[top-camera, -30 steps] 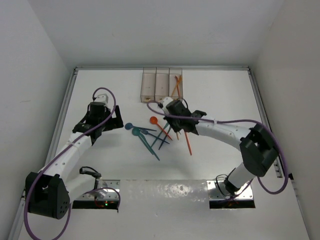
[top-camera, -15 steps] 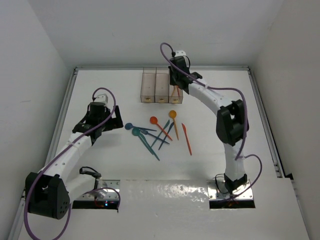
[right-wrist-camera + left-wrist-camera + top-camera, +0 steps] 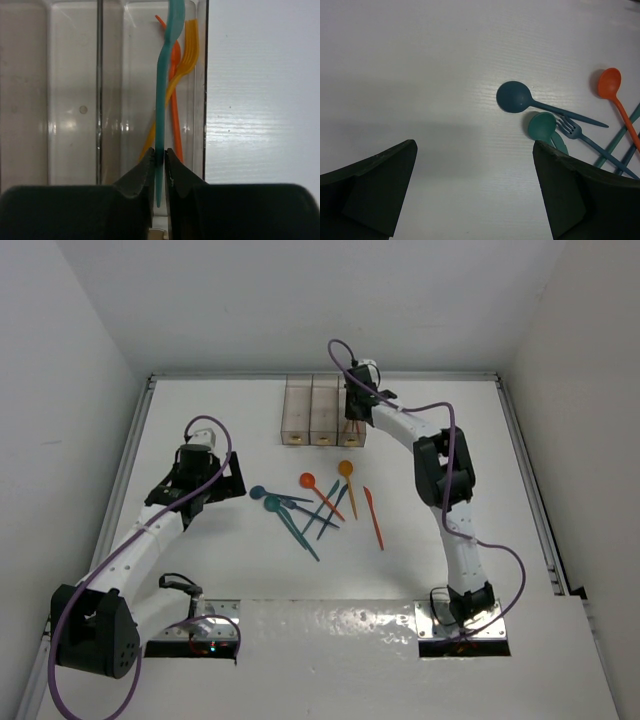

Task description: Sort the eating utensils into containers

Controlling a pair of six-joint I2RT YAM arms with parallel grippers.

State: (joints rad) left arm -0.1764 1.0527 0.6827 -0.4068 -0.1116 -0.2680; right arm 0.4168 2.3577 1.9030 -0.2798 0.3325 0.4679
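The right pincer is pinched shut on the handle of a thin teal plastic utensil, gripping it close to its near end. The utensil is slim and gently curved. Its far end runs out of the wrist view, so it cannot be told whether it is a fork, spoon or knife. It reaches out from the fingertips lengthwise over the row of three narrow clear brownish plastic bins, above the right-hand compartment of that row. Whether it touches the bin cannot be told. Inside that compartment a yellow-orange plastic fork and a thin red-orange plastic utensil lie crossed over each other.

The left pincer stands wide open with nothing between its fingers, above the white desk. It is well to the left of the bin row and on that row's near side.

The loose utensils lie in a cluster on the near side of the bin row, well apart from it. A dark blue plastic spoon, a teal plastic spoon and a blue plastic fork lie close together at the cluster's left end. A red plastic spoon and an orange plastic spoon lie nearest the bins. An orange plastic knife lies at the right end, below the right-hand compartment.
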